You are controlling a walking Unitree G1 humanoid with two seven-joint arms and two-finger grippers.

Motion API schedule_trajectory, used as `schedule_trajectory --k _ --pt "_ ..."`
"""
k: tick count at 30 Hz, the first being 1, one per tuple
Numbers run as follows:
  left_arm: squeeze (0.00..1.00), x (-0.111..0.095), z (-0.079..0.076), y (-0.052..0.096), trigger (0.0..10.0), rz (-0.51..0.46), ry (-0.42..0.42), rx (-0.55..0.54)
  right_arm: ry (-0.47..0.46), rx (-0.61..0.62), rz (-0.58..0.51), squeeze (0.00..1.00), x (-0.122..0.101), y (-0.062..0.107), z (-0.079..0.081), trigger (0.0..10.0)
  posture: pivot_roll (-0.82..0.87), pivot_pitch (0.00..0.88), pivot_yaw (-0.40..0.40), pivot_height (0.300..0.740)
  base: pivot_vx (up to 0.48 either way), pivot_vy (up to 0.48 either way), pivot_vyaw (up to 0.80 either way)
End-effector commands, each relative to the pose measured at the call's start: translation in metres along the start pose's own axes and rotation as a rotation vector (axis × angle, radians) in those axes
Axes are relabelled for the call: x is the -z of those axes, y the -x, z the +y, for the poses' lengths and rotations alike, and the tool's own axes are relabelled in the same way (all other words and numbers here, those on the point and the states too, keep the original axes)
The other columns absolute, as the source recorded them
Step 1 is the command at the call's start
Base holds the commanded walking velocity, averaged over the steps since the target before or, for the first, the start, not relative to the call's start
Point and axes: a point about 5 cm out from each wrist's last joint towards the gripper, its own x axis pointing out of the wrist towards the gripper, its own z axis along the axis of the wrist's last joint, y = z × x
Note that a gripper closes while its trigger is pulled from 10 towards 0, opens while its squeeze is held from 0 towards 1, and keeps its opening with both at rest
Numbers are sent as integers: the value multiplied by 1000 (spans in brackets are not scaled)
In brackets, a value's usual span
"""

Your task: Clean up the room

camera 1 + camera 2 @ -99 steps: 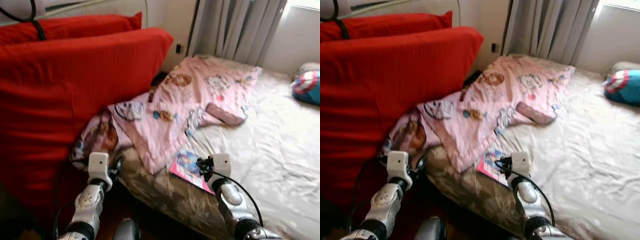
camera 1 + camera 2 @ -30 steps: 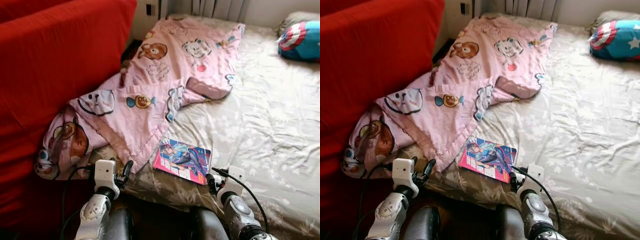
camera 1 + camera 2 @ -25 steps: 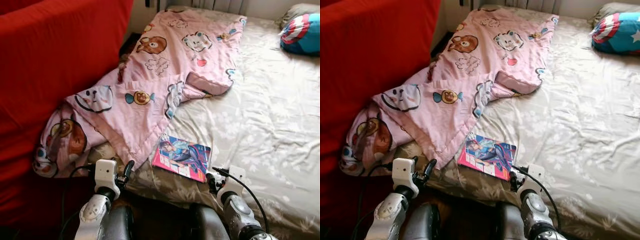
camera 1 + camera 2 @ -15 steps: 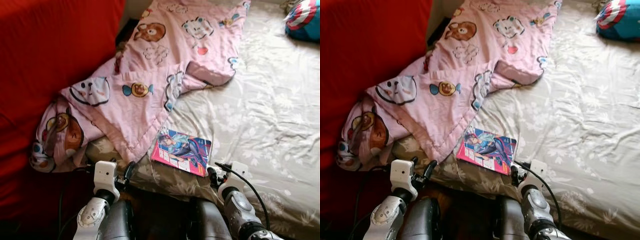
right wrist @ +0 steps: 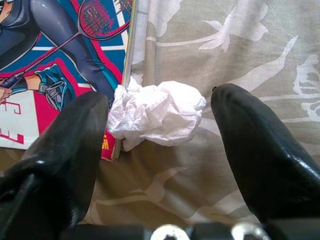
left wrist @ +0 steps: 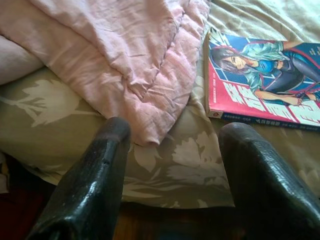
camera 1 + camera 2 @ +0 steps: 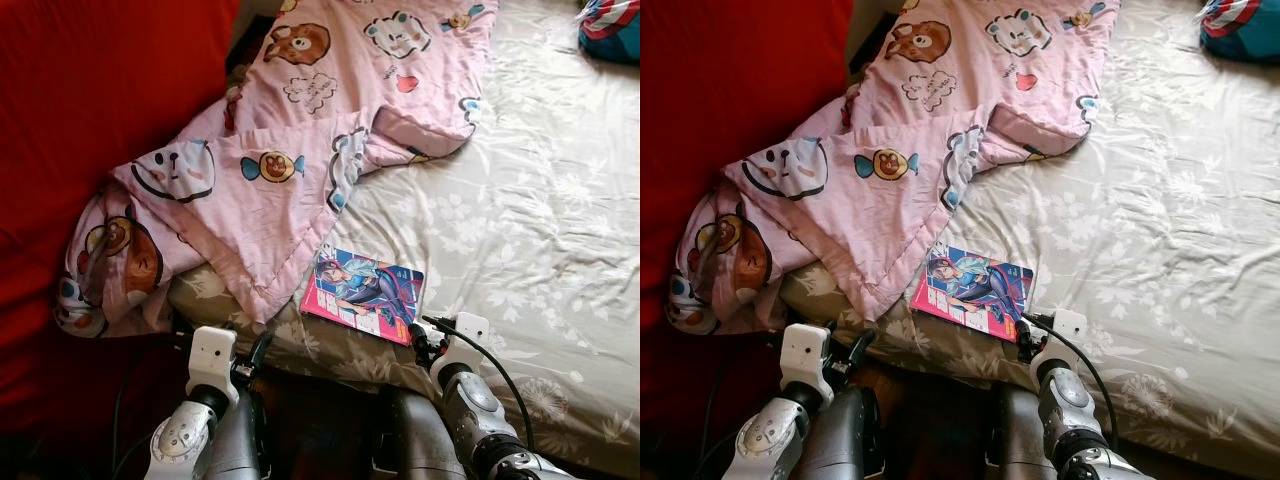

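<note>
A crumpled white tissue (image 5: pixel 155 112) lies on the floral bedsheet against the corner of a pink and blue comic book (image 7: pixel 365 294). My right gripper (image 5: pixel 160 100) is open, one finger on each side of the tissue, not touching it. It sits at the bed's near edge, just off the book's right corner (image 7: pixel 420 342). A pink cartoon-print blanket (image 7: pixel 300 150) sprawls across the bed's left half, its hem just left of the book. My left gripper (image 6: pixel 175 129) is open and holds nothing, low at the bed edge below that hem (image 7: pixel 255 355).
A big red cushion (image 7: pixel 90 100) rises along the left of the bed. A blue star-print pillow (image 7: pixel 612 25) lies at the far right corner. The beige sheet (image 7: pixel 540 200) stretches bare on the right. Dark floor lies below the bed edge.
The camera has come nearer and tipped down, so the bed has shifted in view. Both arms have moved lower; my right gripper now sits closer to the book's corner.
</note>
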Motion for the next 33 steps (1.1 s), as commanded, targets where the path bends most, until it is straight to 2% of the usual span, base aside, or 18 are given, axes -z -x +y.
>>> schedule_trajectory --k 1,6,9,10,11,33 --pt "0 6 -3 6 10000 37 -7 10 -3 15 31 0 6 2 -4 10000 82 322 -25 622 0 0 0" --pt "0 6 -5 8 10000 37 -12 13 -5 8 25 0 3 0 -2 10000 90 325 -30 622 0 0 0" --pt "0 7 -7 10 10000 41 -23 17 -17 -34 36 0 3 -1 4 10000 90 325 -33 622 0 0 0" --pt "0 7 -7 10 10000 43 -24 18 -13 -38 39 0 3 -1 5 2549 92 326 -33 622 0 0 0" --pt "0 7 -8 11 10000 44 -24 18 -10 -46 44 0 4 -1 7 0 91 327 -33 622 0 0 0" --pt "0 10 -8 11 10000 53 -33 15 0 -48 68 0 7 0 4 0 91 322 -34 622 0 0 0"
